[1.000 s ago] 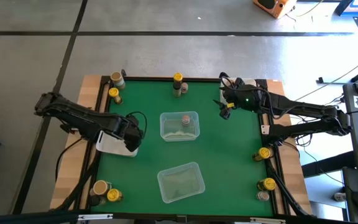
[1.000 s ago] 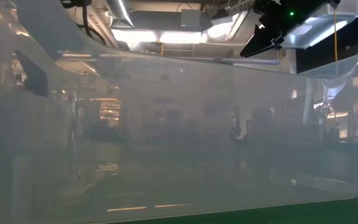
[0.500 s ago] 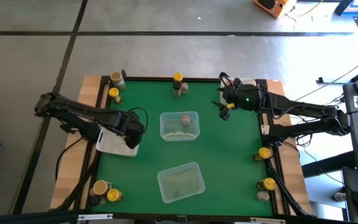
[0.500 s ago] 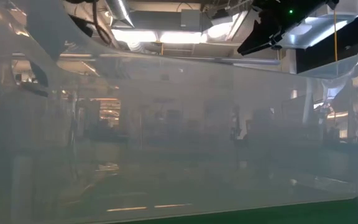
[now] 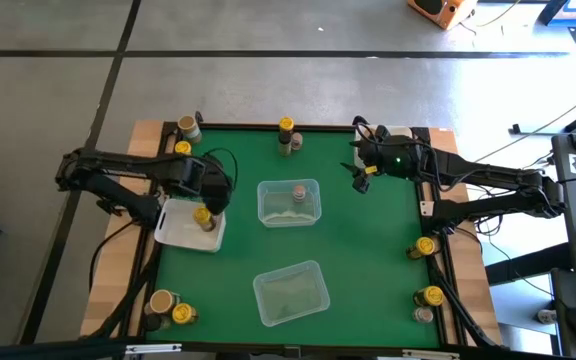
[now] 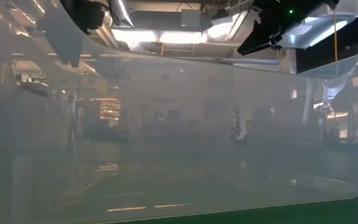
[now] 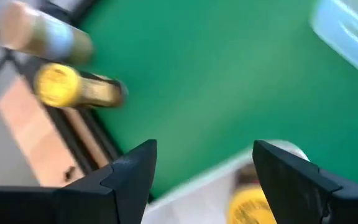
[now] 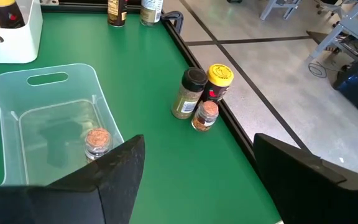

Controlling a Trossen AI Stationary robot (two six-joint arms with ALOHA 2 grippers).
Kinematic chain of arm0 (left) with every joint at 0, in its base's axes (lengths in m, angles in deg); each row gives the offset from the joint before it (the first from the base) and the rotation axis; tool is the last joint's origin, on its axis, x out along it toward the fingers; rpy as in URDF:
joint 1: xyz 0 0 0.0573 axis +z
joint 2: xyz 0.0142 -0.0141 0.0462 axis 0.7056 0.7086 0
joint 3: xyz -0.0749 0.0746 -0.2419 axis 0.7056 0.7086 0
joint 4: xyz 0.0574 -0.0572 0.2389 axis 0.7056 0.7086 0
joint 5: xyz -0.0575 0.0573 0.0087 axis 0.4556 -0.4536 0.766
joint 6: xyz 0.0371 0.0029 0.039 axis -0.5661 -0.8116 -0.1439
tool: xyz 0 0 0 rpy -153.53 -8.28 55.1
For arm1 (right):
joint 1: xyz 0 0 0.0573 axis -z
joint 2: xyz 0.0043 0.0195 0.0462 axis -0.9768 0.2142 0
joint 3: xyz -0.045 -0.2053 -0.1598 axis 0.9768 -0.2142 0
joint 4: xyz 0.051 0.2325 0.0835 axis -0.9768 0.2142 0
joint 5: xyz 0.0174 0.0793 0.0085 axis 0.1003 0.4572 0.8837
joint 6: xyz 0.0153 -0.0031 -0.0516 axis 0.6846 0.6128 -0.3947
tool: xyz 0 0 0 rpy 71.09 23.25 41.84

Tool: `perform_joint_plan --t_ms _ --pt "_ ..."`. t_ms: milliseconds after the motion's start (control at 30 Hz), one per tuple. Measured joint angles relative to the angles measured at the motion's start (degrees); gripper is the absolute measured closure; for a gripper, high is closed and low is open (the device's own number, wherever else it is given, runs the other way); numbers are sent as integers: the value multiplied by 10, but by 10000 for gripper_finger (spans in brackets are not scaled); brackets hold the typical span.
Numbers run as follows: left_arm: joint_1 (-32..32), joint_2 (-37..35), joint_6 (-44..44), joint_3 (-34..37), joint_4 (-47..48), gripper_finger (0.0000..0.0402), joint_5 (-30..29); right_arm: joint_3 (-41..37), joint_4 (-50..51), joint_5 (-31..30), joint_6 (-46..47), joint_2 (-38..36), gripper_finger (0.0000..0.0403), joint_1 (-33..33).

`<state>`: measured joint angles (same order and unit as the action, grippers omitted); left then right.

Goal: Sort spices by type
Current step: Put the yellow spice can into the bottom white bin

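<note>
From above, we see our left gripper (image 5: 208, 196) beside the white tray (image 5: 175, 231) holding 1 yellow-lidded jar (image 5: 203, 215), other spice jars dotting the bench (image 5: 368, 250) edges. In our wrist views both pairs of fingers stand apart and empty. We judge these jars light, rigid and slick, best pinched around the body under the lid.

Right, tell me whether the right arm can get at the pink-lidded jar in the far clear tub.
Probably yes: the right gripper hangs open beside the open-topped tub, the jar stands alone inside, nothing between.
</note>
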<state>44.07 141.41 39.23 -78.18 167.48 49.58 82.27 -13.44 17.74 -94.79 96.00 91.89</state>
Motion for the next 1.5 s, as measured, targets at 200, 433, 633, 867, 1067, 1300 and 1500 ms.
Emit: perform_joint_plan --t_ms 200,433,633,867,1067,1300,1500 --pt "48 0 -34 -1 11 139 -55 0 0 0 0 0 104 0" --pt "100 0 -35 15 9 139 -101 0 -1 0 0 0 104 0" --pt "163 0 -14 36 -5 139 -103 0 -1 0 0 0 104 0" --pt "244 2 -19 65 -35 139 -101 0 -3 0 0 0 104 0" --pt "304 1 -44 80 -67 139 -102 0 -9 1 0 0 104 0" --pt "357 2 -107 111 -143 139 -102 0 -11 13 -1 0 104 0" --pt "399 1 -120 131 -144 139 -103 0 -17 21 -1 0 104 0"
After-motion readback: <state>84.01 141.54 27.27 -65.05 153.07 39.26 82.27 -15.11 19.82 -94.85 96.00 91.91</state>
